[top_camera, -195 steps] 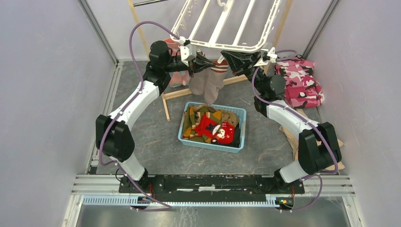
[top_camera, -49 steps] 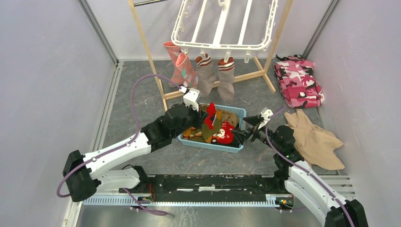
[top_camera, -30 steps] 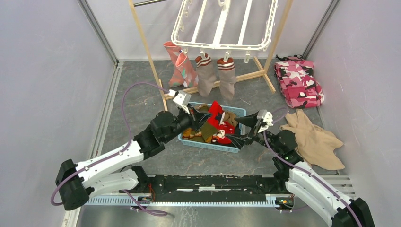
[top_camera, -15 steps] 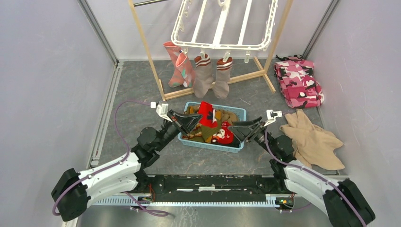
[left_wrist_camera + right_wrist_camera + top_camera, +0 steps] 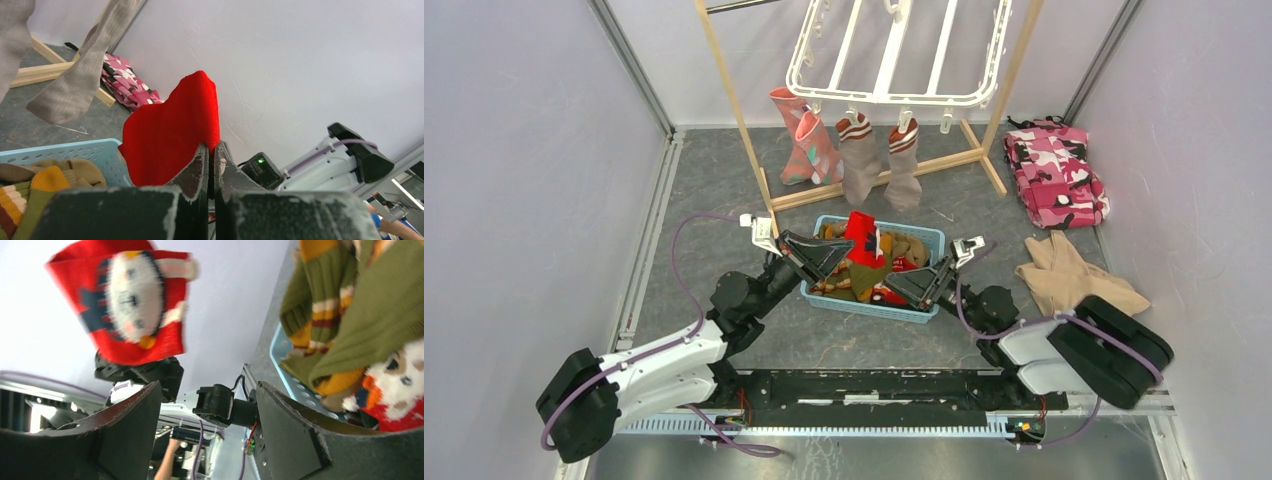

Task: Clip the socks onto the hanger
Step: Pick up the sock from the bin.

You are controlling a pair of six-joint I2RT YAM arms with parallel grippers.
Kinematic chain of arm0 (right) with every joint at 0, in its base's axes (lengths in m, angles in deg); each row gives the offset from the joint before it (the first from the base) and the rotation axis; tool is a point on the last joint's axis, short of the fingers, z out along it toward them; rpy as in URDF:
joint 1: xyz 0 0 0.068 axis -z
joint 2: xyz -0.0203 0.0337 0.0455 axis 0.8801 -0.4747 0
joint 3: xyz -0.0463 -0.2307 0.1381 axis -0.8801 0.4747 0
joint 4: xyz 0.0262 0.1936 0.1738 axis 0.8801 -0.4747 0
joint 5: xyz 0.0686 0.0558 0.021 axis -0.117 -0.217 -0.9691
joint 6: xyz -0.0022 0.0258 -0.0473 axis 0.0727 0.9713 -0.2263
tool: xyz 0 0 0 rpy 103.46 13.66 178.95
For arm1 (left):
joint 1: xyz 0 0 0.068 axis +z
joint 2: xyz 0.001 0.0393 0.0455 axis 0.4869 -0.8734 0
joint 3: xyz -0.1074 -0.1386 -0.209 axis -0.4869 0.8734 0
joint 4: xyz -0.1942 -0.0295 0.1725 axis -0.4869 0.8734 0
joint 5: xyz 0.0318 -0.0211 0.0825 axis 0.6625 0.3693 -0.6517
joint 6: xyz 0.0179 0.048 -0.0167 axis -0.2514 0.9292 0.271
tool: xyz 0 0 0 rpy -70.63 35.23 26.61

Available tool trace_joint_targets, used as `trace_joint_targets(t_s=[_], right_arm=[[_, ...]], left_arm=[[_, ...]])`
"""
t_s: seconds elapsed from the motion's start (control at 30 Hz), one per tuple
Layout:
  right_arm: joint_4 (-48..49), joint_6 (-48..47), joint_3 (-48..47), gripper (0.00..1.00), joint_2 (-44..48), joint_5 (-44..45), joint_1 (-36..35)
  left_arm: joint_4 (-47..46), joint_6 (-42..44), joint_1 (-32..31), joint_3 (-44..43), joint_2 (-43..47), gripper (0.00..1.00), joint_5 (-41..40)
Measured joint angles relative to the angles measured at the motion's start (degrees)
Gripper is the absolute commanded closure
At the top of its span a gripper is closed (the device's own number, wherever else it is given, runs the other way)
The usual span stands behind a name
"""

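While the left arm lies low, stretched from its base across the grey mottled worktop (image 5: 724, 200), its wrist tips up over the near-left corner of the light blue slotted plastic basket (image 5: 927, 238). The left gripper (image 5: 844, 250) is pinched tight on the edge of a bright red knit sock (image 5: 861, 228), which it holds upright above the basket. In my left wrist view the two black fingers meet flat, with the ribbed red fabric (image 5: 165, 130) standing up from between them.

The right arm is folded tight near its base, elbow out to the right and forearm aimed left at the basket's near-right corner. The right gripper (image 5: 898, 289) stands wide apart with nothing between its fingers. The red sock hangs beyond them, not touching. From that wrist I see a fuzzy white face patch with navy and cream trim on the sock (image 5: 125, 300).

The basket holds a heap of olive-green socks with mustard and cream stripes (image 5: 350, 315), thick ribbed knit, and another red sock with a fluffy white face (image 5: 395, 385).

At the back, the white plastic barred hanger (image 5: 894, 98) hangs inside a light wooden frame stand (image 5: 734, 110). Clipped along its near rim are a pair of salmon-pink socks (image 5: 809, 150) and a pair of grey-brown socks with striped cuffs (image 5: 879, 165), limp and hanging free.
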Motion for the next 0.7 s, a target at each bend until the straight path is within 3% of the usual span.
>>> trace_joint_targets(t_s=[0.23, 0.7], right_arm=[[0.6, 6.8, -3.4, 0.24, -12.4, 1.9, -3.6], [1.6, 6.7, -6.3, 0.25, -10.7, 3.2, -5.2]], left_arm=[[-1.5, -1.7, 0.0, 0.0, -0.7, 0.98, 1.1], [4.0, -1.6, 0.3, 0.2, 7.0, 0.98, -4.1]])
